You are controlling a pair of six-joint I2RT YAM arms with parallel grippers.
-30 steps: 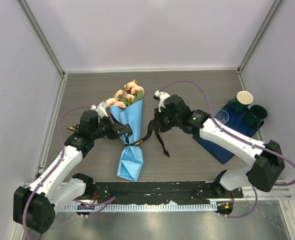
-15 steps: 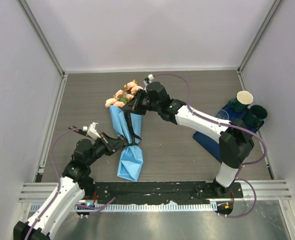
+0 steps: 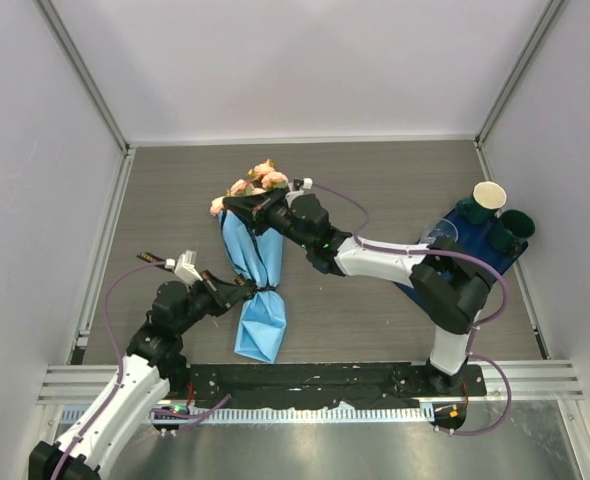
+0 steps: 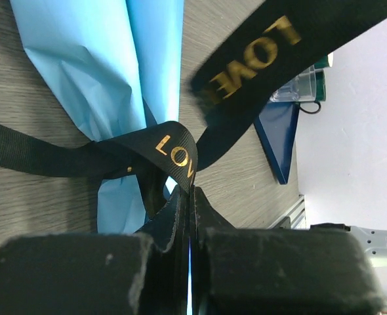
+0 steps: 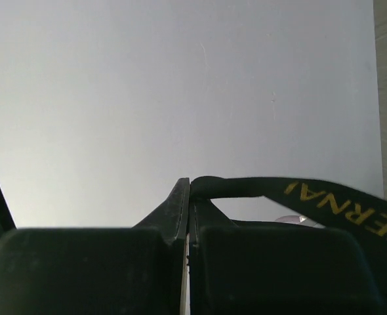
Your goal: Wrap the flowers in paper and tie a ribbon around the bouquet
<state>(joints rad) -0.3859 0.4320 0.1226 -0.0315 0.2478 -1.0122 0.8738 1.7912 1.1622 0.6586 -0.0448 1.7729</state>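
From above, the bouquet (image 3: pixel 261 318) lies on the bench (image 3: pixel 395 180), roses (image 3: pixel 255 187) at its far end. The left hand (image 3: pixel 240 289) is just left of its narrow waist and the right hand (image 3: pixel 237 204) is over its bloom end, with the ribbon (image 3: pixel 265 258) running along the cone between them. In the left wrist view, that hand's jaws are clamped on a gold-lettered ribbon loop beside the bouquet's blue paper (image 4: pixel 95 59), with a navy mat (image 4: pixel 279 141) beyond. In the right wrist view, its jaws pinch the ribbon's other stretch, with a pale wall (image 5: pixel 147 98) behind.
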